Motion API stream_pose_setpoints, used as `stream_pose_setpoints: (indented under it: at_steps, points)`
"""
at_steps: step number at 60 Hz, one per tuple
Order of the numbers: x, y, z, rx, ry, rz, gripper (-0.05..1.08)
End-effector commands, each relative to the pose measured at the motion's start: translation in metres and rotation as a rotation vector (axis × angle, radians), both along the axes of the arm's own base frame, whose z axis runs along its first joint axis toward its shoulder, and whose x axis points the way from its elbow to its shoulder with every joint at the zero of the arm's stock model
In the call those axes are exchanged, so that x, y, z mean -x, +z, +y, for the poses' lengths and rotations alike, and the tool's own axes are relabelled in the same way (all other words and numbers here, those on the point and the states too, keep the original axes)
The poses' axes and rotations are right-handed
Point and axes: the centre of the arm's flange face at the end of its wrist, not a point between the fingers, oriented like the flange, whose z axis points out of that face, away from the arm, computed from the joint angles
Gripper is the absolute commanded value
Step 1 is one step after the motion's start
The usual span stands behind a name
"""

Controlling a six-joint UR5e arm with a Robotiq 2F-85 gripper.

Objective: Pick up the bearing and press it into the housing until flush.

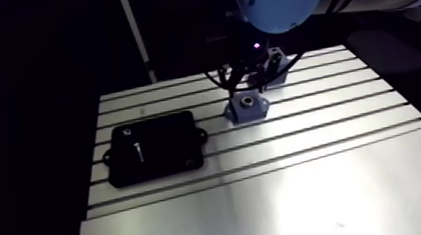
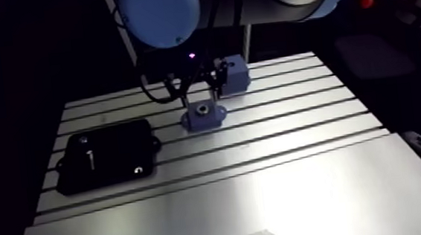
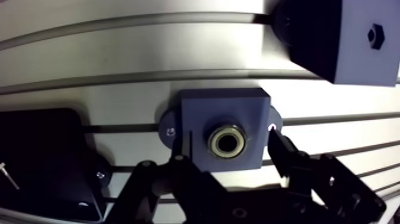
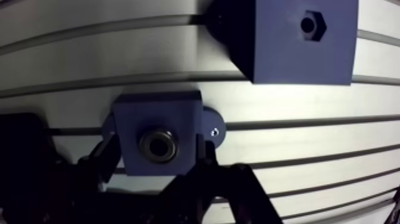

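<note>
The bearing (image 3: 225, 141) is seen seated in the bore of the housing (image 3: 196, 113), its bore facing straight up and its axis square to the table (image 3: 119, 89). The housing's long axis, ear to ear, is laid along the slots. The gripper (image 3: 227, 146) is held above it, its fingers (image 3: 280, 146) spread apart on either side of the housing. Whether they touch it cannot be told.

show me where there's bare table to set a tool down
Free: the smooth plate nearest the camera, and the slotted rows between it and the housing. Crowded: the end effector hangs over the housing, blue block just behind, black box alongside.
</note>
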Motion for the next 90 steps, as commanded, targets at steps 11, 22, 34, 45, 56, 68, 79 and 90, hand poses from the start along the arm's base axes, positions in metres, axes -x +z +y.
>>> stream_pose_setpoints:
  at_steps: [11, 22, 34, 45, 56, 68, 79, 90]
  points:
    - [-0.009, 0.032, -0.001, -0.001, -0.003, 0.027, 0.0]
    - [-0.008, 0.055, 0.0, 0.005, -0.004, 0.015, 0.89]
    - [-0.008, 0.063, 0.001, 0.003, -0.006, 0.018, 1.08]
    - [-0.009, 0.054, 0.007, 0.013, -0.016, -0.002, 1.08]
    - [-0.006, 0.041, 0.008, 0.013, -0.016, -0.017, 1.08]
    - [-0.004, 0.024, 0.012, 0.02, -0.023, -0.044, 1.08]
    - [-0.001, 0.02, 0.011, 0.021, -0.024, -0.049, 1.08]
    - [0.001, 0.009, 0.011, 0.02, -0.021, -0.038, 1.08]
